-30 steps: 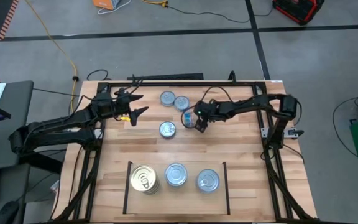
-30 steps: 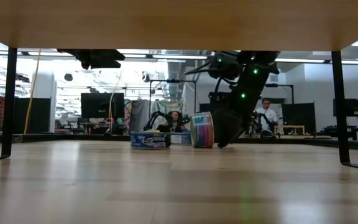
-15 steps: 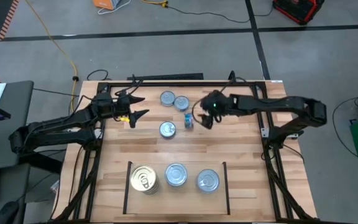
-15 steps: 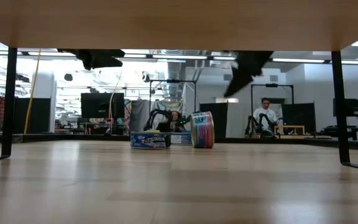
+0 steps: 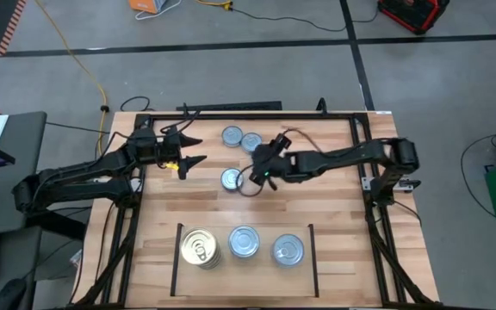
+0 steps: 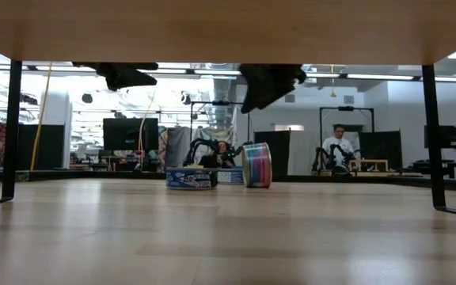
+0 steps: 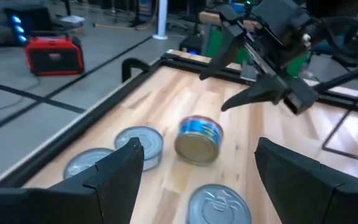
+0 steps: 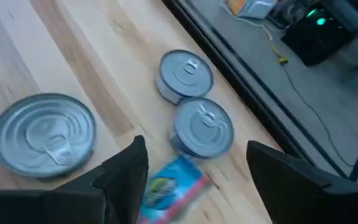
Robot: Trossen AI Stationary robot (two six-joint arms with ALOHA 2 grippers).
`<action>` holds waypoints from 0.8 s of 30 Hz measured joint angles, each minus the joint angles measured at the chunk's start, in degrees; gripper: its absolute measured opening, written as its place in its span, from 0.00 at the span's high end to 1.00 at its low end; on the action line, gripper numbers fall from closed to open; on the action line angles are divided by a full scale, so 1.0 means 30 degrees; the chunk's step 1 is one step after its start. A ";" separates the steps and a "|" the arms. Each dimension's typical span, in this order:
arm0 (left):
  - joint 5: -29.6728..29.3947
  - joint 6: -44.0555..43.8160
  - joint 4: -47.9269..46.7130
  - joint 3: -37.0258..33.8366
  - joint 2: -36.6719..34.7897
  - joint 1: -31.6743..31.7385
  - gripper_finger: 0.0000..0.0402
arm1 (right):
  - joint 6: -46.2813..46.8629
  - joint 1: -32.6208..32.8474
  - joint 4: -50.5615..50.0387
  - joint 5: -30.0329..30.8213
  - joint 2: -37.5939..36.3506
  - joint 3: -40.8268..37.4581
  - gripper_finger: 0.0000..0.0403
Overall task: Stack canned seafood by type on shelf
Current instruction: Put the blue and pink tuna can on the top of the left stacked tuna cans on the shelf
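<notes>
Shelf (image 5: 310,258): raised wooden board at the near edge of the table (image 5: 343,215), on thin black legs. It holds three stacks side by side.
Gold stack (image 5: 200,248): at the shelf's left end, gold top showing; it looks several tins high, though the exact count cannot be read from above.
Silver stacks: one in the middle (image 5: 244,242) and one at the right (image 5: 288,251); height of each not readable from above.
Loose tins: four remain at the far side of the table. Two silver-topped tins (image 5: 232,136) (image 5: 251,142) lie flat, touching or nearly so. A third silver-topped tin (image 5: 232,179) lies flat, nearer the shelf. A fourth (image 7: 199,139) stands tipped on its edge with its blue label showing, close to the pair.
Right gripper (image 5: 261,169): raised above the loose tins, beside the single flat tin; fingers spread wide, nothing between them.
Left gripper (image 5: 189,151): hovering clear of the surface at the table's left side, fingers wide apart and empty; appears to be waiting.
Progress: judged well advanced; most tins seem already stacked by type.
Remaining: four tins to carry over, all apparently the silver, blue-sided kind.
Concern: the tin on edge may roll when approached.
</notes>
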 joint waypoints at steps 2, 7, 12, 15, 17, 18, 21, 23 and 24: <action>0.0259 -0.0003 -0.0269 0.0000 0.0003 -0.0003 0.27 | 0.0628 0.0255 -0.0080 0.0839 0.0772 0.0523 0.25; 0.0381 0.0088 -0.0234 0.0000 0.0000 0.0000 0.27 | 0.3281 0.0188 -0.0127 0.1062 0.2053 0.1545 0.25; -0.0053 0.0179 -0.0098 0.0000 0.0000 -0.0007 0.27 | 0.6112 -0.0083 -0.0056 0.1485 0.2314 0.1686 0.25; -0.0046 0.0141 -0.0105 0.0000 0.0000 -0.0007 0.27 | 0.7593 0.0074 -0.0586 0.2544 0.2568 0.1689 0.25; -0.0038 0.0035 -0.0119 0.0000 0.0000 -0.0007 0.27 | 0.8395 0.0263 -0.0603 0.3507 0.2997 0.1678 0.25; -0.0038 0.0013 -0.0169 0.0000 0.0000 0.0000 0.27 | 0.8601 0.0371 -0.0517 0.3781 0.3131 0.1709 0.25; 0.0039 -0.0182 -0.0341 0.0000 -0.0007 -0.0022 0.27 | 0.8979 0.0586 -0.0467 0.4009 0.3671 0.1676 0.25; 0.0046 -0.0261 -0.0623 0.0000 -0.0004 -0.0040 0.27 | 0.9462 0.0661 -0.0621 0.3980 0.3849 0.1705 0.25; 0.0044 -0.0282 -0.0735 0.0000 0.0000 -0.0036 0.27 | 0.9669 0.0675 -0.0889 0.4047 0.4047 0.1661 0.25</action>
